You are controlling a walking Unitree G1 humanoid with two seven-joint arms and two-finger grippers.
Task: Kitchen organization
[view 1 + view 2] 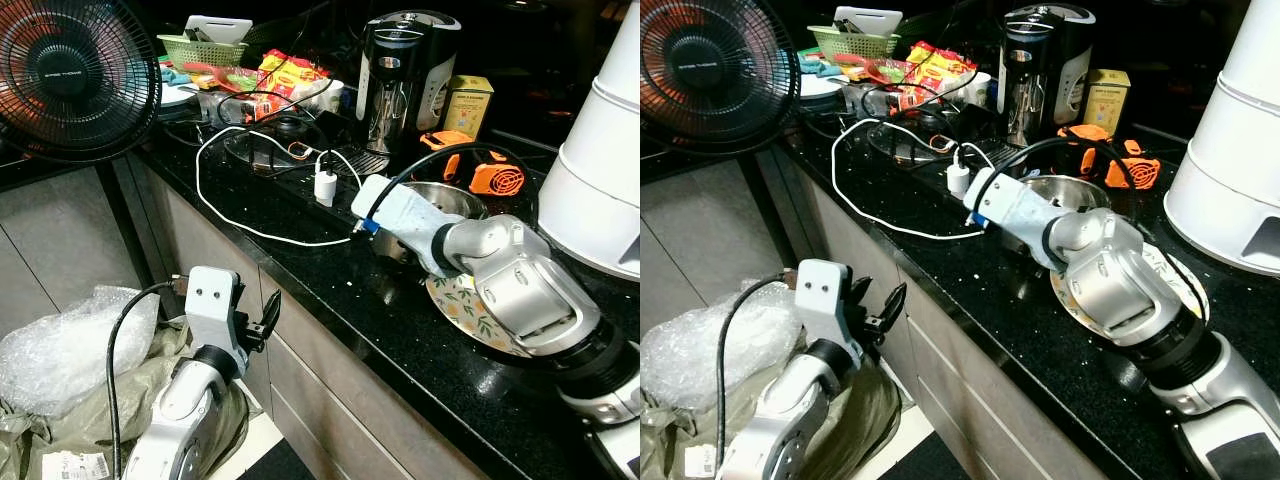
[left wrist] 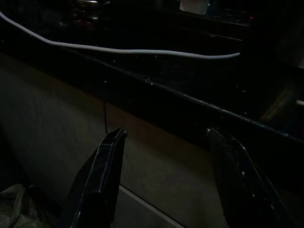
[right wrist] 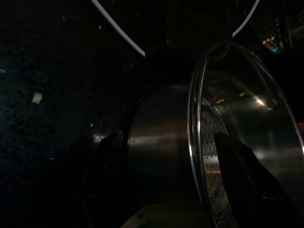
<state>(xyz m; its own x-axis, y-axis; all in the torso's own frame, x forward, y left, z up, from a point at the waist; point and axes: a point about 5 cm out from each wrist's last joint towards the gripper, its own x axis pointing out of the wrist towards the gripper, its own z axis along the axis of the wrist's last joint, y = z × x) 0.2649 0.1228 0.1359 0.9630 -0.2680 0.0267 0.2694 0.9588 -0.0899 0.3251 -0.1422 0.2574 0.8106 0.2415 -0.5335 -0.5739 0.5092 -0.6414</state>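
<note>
Head views flash-lit and sharp; wrist views dark.

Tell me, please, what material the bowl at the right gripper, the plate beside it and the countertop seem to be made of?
Bowl: likely stainless steel, brushed, with bright reflections; a perforated metal insert sits inside. Plate: probably glazed ceramic, cream with a floral print. Countertop: apparently polished black stone, speckled and glossy. The right gripper has one of its fingers on each side of the bowl wall.
</note>
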